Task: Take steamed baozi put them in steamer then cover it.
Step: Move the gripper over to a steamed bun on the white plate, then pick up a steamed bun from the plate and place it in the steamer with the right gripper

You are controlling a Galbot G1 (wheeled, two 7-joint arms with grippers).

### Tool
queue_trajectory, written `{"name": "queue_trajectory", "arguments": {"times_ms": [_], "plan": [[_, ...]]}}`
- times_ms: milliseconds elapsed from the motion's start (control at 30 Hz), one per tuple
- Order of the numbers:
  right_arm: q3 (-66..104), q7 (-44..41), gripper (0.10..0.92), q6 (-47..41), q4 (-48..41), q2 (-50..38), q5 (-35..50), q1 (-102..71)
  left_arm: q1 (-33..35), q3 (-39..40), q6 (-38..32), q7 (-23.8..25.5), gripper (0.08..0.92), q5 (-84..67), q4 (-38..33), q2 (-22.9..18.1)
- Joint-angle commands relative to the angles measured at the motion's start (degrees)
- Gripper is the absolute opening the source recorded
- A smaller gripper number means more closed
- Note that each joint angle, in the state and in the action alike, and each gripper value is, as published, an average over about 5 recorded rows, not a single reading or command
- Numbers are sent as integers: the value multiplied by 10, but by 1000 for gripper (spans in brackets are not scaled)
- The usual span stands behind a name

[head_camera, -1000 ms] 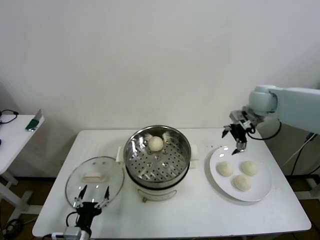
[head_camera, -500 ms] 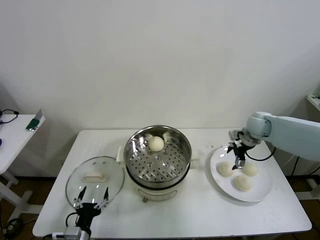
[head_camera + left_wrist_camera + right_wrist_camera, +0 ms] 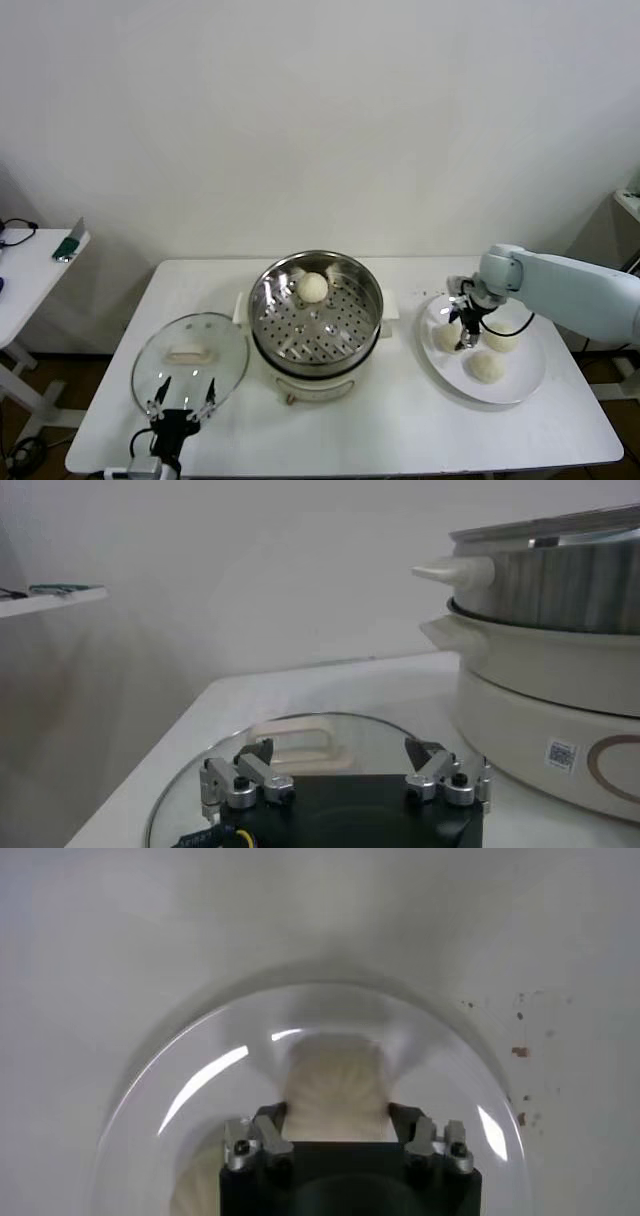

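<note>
The right gripper (image 3: 337, 1128) is down on the flat white round plate (image 3: 525, 380), fingers pressed against the flanks of a small cream-white dough bun (image 3: 335, 1088) at the plate's nine o'clock; two more buns lie beside it, and one already sits at twelve o'clock in the shiny steel steamer (image 3: 315, 315). The bun looks light, soft and easily dented, so a gentle hold across its widest part seems wise; the left gripper (image 3: 345, 778) hovers spread over the clear glass lid (image 3: 190, 355).

Right gripper (image 3: 459, 327) down on plate (image 3: 520, 385) at a bun (image 3: 447, 336); one bun (image 3: 312, 287) in steamer (image 3: 316, 318).

Four small round cream-white dough buns are counted: one (image 3: 312, 287) in the single shiny steel steamer pot (image 3: 266, 318), three (image 3: 487, 367) on the one flat white plate (image 3: 527, 382); one clear glass lid (image 3: 189, 353) is seen
</note>
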Motion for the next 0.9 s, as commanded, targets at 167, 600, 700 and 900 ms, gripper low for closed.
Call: {"name": "queue_trajectory", "arguments": {"times_ms": [167, 600, 700, 900], "plan": [[-17, -10, 611, -4, 21, -4, 21, 56, 0, 0, -1, -1, 823, 1, -1, 1], [-198, -49, 597, -14, 162, 52, 226, 458, -3, 6, 0, -3, 823, 1, -8, 7], [-161, -20, 599, -41, 207, 88, 278, 477, -4, 8, 1, -3, 823, 0, -11, 10], [-72, 43, 600, -96, 250, 191, 338, 419, -7, 8, 3, -3, 823, -2, -11, 10]]}}
